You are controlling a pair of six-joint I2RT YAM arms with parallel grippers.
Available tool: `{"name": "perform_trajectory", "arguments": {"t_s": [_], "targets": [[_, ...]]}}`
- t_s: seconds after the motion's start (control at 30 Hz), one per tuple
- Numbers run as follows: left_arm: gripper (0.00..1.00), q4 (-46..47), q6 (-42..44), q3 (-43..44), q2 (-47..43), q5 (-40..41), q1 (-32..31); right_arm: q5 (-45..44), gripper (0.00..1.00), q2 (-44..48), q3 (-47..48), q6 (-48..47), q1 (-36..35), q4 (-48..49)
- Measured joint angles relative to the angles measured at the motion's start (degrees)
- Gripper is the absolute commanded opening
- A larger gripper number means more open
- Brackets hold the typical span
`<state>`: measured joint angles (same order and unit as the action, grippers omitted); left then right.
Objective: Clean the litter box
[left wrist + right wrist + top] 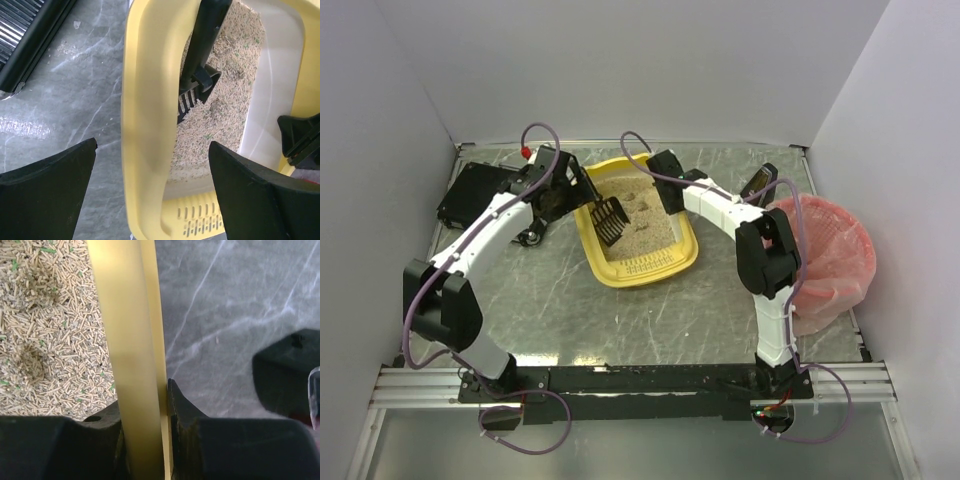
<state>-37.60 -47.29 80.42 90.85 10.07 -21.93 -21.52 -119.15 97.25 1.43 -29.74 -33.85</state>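
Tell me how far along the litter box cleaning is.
Early on. Done: the right gripper is shut on the rim of the litter box, steadying it. In hand: the left gripper hangs open over the opposite rim; the black scoop lies unheld in the litter. Left: grasp the scoop, sift out the clumps, probably tip them into the pink bin.

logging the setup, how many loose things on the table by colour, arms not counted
yellow: 1, litter box
black: 3, scoop, flat box, small thing by the bin
pink-red: 1, bin
total: 5
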Motion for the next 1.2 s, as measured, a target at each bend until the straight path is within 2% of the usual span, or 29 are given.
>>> {"name": "perform_trajectory", "arguments": {"t_s": [0.63,0.8,1.07,1.2], "targets": [[0.99,1.42,-0.42,-16.26,-17.05,-1.01,-0.02,-10.05,0.00,16.65,-22.71,18.67,-13.16,-6.75],[0.99,3.15,-0.39,-19.98,-21.38,-3.54,-0.02,-10.19,0.14,16.94,-22.23,22.67,-14.32,-10.32],[0.99,6.51,-0.13,-23.21,-20.81,-7.54,-0.07,-9.25,0.36,16.72,-20.96,27.50,-14.40,-14.10],[0.95,7.08,-0.13,-23.85,-19.61,-8.48,-0.07,-8.15,0.50,15.43,-19.56,28.39,-14.56,-17.40]]}}
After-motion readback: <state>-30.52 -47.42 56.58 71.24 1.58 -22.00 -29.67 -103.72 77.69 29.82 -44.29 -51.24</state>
